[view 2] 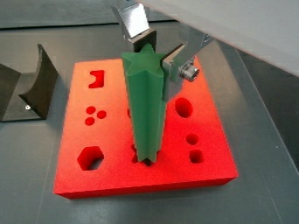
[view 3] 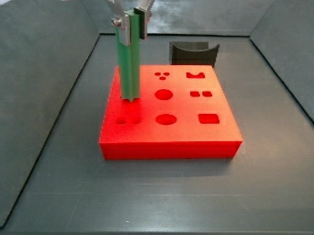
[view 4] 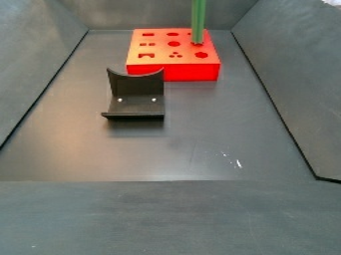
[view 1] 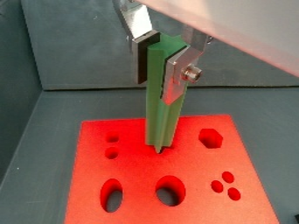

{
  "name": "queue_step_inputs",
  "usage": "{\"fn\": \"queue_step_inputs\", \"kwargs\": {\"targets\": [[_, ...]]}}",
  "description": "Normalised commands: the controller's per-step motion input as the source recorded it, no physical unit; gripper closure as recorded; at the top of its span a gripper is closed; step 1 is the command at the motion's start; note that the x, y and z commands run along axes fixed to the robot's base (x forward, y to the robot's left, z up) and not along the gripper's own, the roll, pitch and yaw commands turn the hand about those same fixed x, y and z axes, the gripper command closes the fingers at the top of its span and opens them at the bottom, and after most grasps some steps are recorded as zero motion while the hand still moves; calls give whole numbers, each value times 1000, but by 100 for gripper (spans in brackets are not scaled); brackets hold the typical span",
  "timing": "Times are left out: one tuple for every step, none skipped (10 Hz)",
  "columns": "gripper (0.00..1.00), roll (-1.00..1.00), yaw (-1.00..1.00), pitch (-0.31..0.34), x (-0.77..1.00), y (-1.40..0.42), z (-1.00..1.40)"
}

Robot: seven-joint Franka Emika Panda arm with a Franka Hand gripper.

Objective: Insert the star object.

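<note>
The star object [view 2: 145, 109] is a long green bar with a star-shaped end. It stands upright in my gripper [view 2: 156, 59], which is shut on its upper part, one silver finger [view 1: 176, 74] on each side. Its lower end [view 1: 158, 144] meets the top of the red block [view 1: 205, 188] near the middle of one edge, where a dark rim shows round the tip; I cannot tell how deep it sits. In both side views the bar [view 3: 127, 64] [view 4: 200, 20] rises straight from the block [view 3: 172, 128] [view 4: 170, 68]. The gripper [view 3: 132, 18] shows at a side view's top edge.
The red block has several shaped holes: ovals [view 1: 170, 191], a hexagon [view 1: 212, 137], small round ones [view 1: 225, 184]. The dark fixture [view 4: 135, 97] stands on the grey floor apart from the block and shows behind it in a side view [view 3: 193, 51]. Grey walls enclose the floor.
</note>
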Motion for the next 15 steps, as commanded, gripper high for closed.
{"fn": "queue_step_inputs", "kwargs": {"targets": [[100, -144, 0, -119, -3, 91, 0], [100, -43, 0, -51, -37, 109, 34], [100, -10, 0, -41, -54, 89, 54], [100, -21, 0, -73, -74, 20, 0], [100, -23, 0, -67, -74, 0, 0], [100, -39, 0, -71, -89, 0, -29], [100, -7, 0, -44, 0, 0, -66], [100, 0, -111, -30, 0, 0, -63], [100, 0, -191, -3, 0, 0, 0], [100, 0, -211, 0, 0, 0, 0], [100, 0, -209, 0, 0, 0, 0], [100, 0, -286, 0, 91, -3, 0], [100, 0, -183, 0, 0, 0, 0], [100, 0, -166, 0, 0, 0, 0], [100, 0, -137, 0, 0, -29, 0]]}}
